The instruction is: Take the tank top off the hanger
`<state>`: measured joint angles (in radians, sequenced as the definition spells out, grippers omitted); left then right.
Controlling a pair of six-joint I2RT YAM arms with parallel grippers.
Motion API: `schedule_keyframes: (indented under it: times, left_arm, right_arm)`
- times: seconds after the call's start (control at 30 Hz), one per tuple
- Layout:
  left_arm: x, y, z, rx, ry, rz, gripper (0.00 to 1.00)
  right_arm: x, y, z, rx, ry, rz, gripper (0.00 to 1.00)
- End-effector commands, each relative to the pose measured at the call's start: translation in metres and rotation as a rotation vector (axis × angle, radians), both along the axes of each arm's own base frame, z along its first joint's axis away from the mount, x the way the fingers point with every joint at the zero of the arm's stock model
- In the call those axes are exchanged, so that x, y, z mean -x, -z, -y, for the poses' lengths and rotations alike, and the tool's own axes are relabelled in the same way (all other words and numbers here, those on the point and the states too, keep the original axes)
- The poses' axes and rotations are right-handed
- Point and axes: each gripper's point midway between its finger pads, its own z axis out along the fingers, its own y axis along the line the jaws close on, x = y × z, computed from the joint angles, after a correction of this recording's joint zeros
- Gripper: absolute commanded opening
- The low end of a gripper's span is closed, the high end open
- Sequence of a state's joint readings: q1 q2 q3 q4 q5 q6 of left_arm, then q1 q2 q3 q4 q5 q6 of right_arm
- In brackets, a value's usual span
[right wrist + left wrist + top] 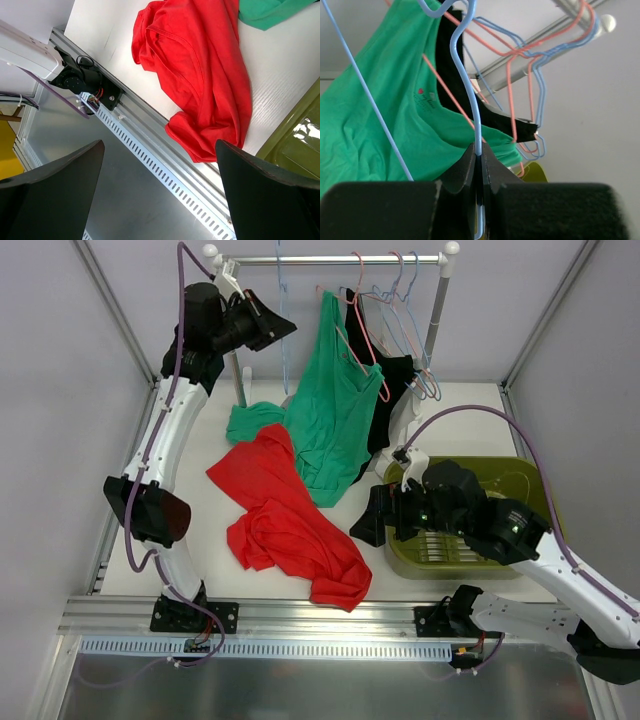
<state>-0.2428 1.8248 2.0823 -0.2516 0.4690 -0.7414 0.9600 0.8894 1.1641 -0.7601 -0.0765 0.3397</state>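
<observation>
Left gripper (479, 165) clamped on the thin pale-blue wire hanger (465, 85). The bright red soft tank top (285, 520) lies free, crumpled on the white tabletop (215, 575). Right gripper (160, 142) spread, empty. I steer the hook, seemingly near the chrome rail (330, 259), clear of the green top (335, 410).

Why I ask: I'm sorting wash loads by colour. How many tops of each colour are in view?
red tank top: 1, lying crumpled, on no hanger
green top: 1, hanging; the green bunch beside it may be part of it or a second top, cannot tell
black top: 1, hanging behind the green one
Total: 3 for certain
</observation>
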Motion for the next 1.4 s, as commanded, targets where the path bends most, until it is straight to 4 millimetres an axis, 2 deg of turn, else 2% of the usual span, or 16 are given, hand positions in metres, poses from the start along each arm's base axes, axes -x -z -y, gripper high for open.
schedule_keyframes:
  times: [0.0,0.17,0.33,0.5,0.53,0.57,0.6,0.63,0.77,0.8,0.83,0.9,1.0,1.13,1.27,1.37]
  left_arm:
    - [0.004,-0.009,-0.004,-0.009,0.020,0.051,0.00]
    - [-0.002,0.020,-0.009,-0.038,0.014,0.002,0.00]
    - [-0.003,0.020,-0.009,-0.034,0.040,0.002,0.01]
    - [0.014,0.011,-0.016,-0.048,0.037,0.029,0.28]
    - [0.017,0.018,-0.020,-0.054,0.029,0.015,0.34]
    - [0.027,0.008,-0.027,-0.046,0.008,0.025,0.56]
    - [0.032,0.005,-0.034,-0.041,-0.008,0.023,0.97]
    - [0.032,0.019,-0.049,-0.040,-0.044,-0.018,0.99]
    - [0.074,0.008,-0.091,-0.030,-0.159,0.000,0.98]
    - [0.083,0.023,-0.097,-0.044,-0.179,-0.036,0.99]
    - [0.103,0.010,-0.106,-0.055,-0.213,0.003,0.99]
    - [0.117,0.032,-0.130,-0.130,-0.340,-0.050,0.99]
    - [0.155,0.025,-0.159,-0.189,-0.485,-0.009,0.99]
    - [0.208,0.033,-0.178,-0.257,-0.554,0.000,0.99]
    - [0.240,0.049,-0.183,-0.357,-0.549,-0.012,0.99]
    - [0.259,0.060,-0.201,-0.447,-0.614,-0.030,0.99]
  right_arm:
    - [-0.002,-0.012,-0.005,-0.050,-0.003,0.025,1.00]
    - [-0.004,-0.009,-0.012,-0.029,-0.029,0.015,0.99]
    - [-0.007,-0.006,-0.024,-0.006,-0.067,0.008,1.00]
    - [-0.027,0.017,-0.035,0.099,-0.064,0.018,1.00]
    - [-0.031,0.022,-0.037,0.126,-0.076,0.031,0.99]
    - [-0.035,0.020,-0.041,0.136,-0.079,0.042,1.00]
    - [-0.043,0.030,-0.047,0.177,-0.074,0.034,0.99]
    - [-0.049,0.033,-0.050,0.195,-0.071,0.040,0.99]
    - [-0.072,0.053,-0.073,0.297,-0.091,0.105,0.99]
    - [-0.074,0.055,-0.082,0.311,-0.106,0.125,1.00]
    - [-0.079,0.073,-0.093,0.351,-0.125,0.116,1.00]
    - [-0.081,0.082,-0.111,0.387,-0.163,0.138,0.99]
    - [-0.081,0.119,-0.136,0.450,-0.208,0.104,1.00]
    - [-0.078,0.161,-0.163,0.538,-0.231,0.084,0.99]
    - [-0.073,0.214,-0.166,0.642,-0.217,0.023,0.99]
    - [-0.064,0.241,-0.161,0.696,-0.205,-0.017,0.89]
